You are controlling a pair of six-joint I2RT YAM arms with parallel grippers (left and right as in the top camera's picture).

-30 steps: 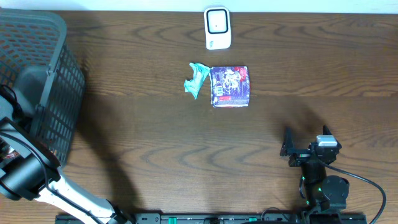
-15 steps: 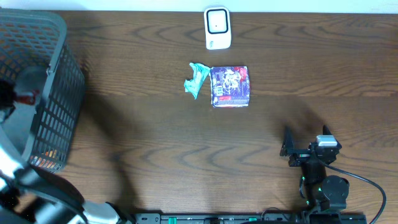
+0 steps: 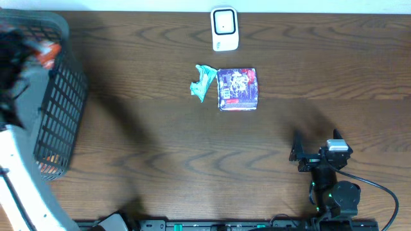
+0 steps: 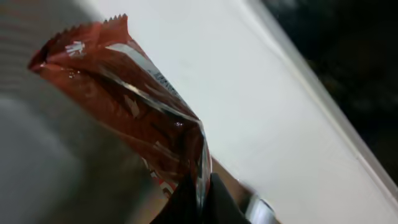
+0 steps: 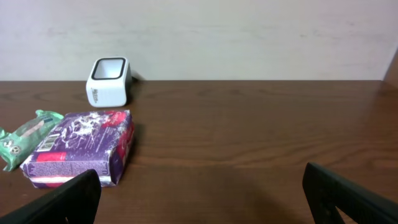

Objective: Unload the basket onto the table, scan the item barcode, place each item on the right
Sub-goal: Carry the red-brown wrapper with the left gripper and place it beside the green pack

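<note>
One red foil packet (image 4: pixel 124 118) is pinched at one edge by the left gripper (image 4: pixel 198 194), closed tight on it, above the black basket (image 3: pixel 61 109) in the upper left of the overhead view. The grip takes only a thin seam, so the packet may slip or turn its barcode away before the white scanner (image 3: pixel 225 29). The right gripper (image 5: pixel 202 199) rests wide open, empty. The dark wooden table (image 3: pixel 160 147) carries a purple pack (image 3: pixel 237 88) and a green wrapper (image 3: pixel 203 81); behind it is a pale wall (image 5: pixel 249 37).

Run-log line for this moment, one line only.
left gripper: shut on red packet, over basket | right gripper: open, empty | scanner: packet not yet presented
</note>
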